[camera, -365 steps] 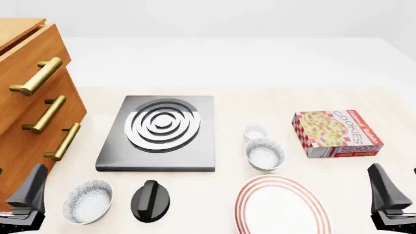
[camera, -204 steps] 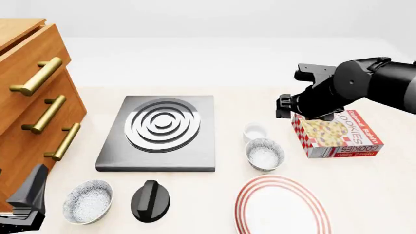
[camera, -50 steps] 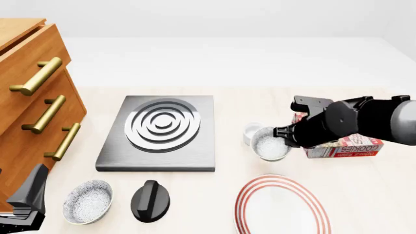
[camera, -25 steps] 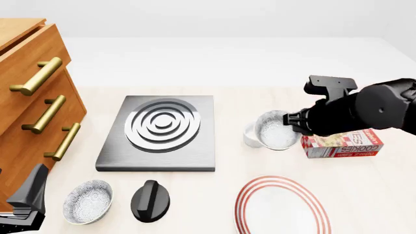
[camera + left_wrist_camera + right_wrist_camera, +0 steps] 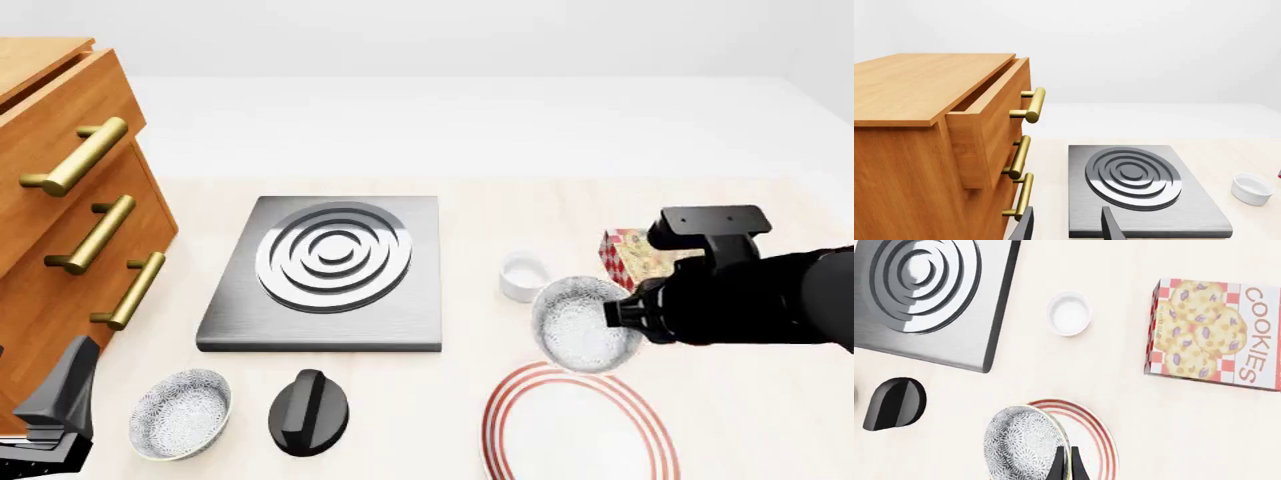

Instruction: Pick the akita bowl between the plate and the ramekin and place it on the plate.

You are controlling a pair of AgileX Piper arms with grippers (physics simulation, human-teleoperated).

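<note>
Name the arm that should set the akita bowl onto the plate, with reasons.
Right. The right gripper already pinches the akita bowl by its rim, lifted beside the plate. The left gripper sits far off by the drawers.
</note>
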